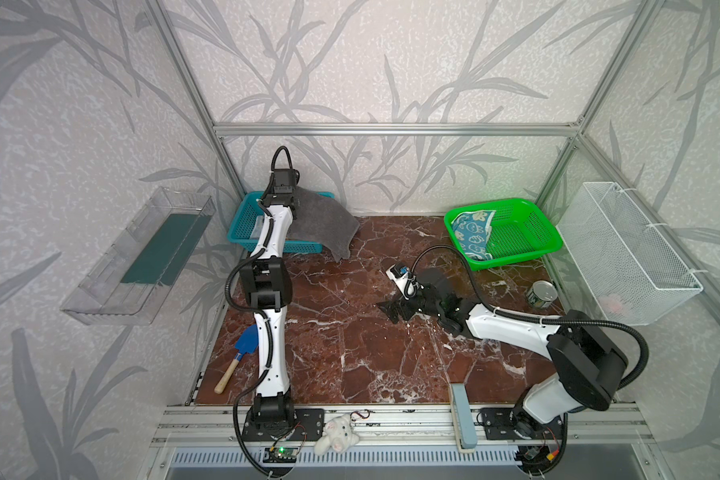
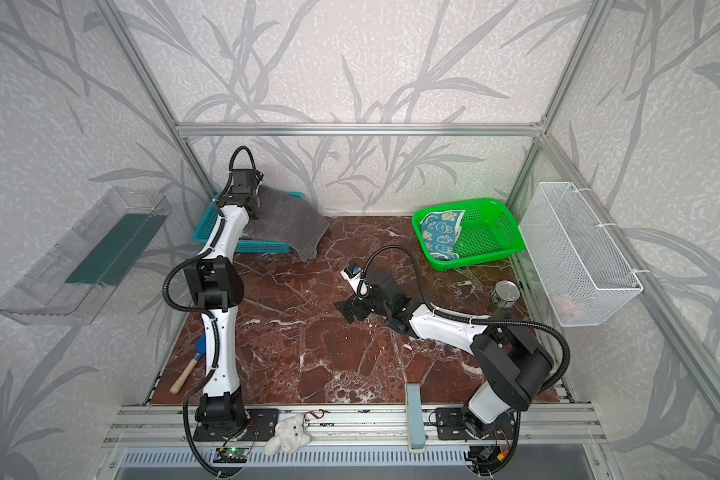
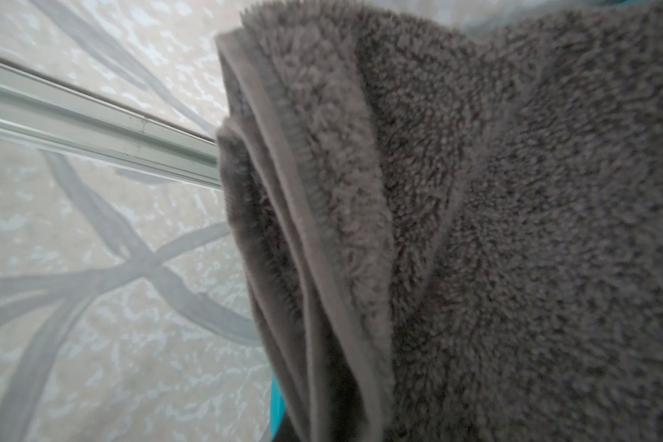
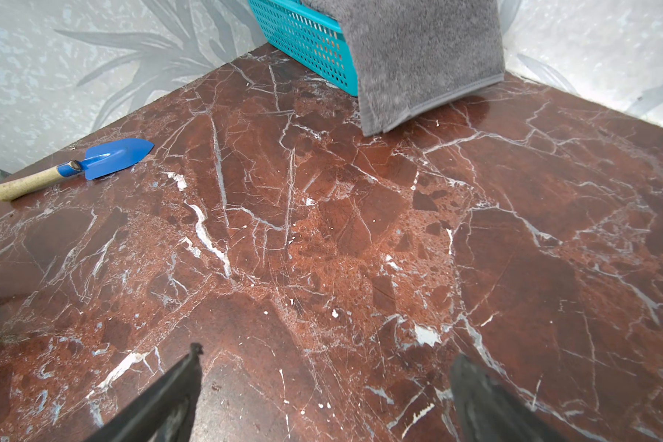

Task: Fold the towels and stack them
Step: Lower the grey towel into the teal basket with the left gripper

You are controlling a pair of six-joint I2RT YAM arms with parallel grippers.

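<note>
The dark grey towel (image 1: 323, 224) hangs out of the teal basket (image 1: 242, 232) at the back left, and its lower edge reaches the marble table (image 1: 350, 332). My left gripper (image 1: 295, 202) is shut on the towel's upper part above the basket. In the left wrist view the towel (image 3: 475, 229) fills most of the picture and hides the fingers. The small teal towel with white bunnies (image 1: 472, 232) lies in the green basket (image 1: 533, 245) at the back right. My right gripper (image 4: 328, 354) hovers open and empty over the middle of the table, apart from both towels.
A blue trowel (image 1: 242, 353) lies by the left arm. A tin can (image 1: 542, 293) stands near the right edge. A white wire basket (image 1: 624, 249) hangs on the right wall and a clear tray (image 1: 142, 257) on the left. A white plush toy (image 1: 336, 434) sits on the front rail.
</note>
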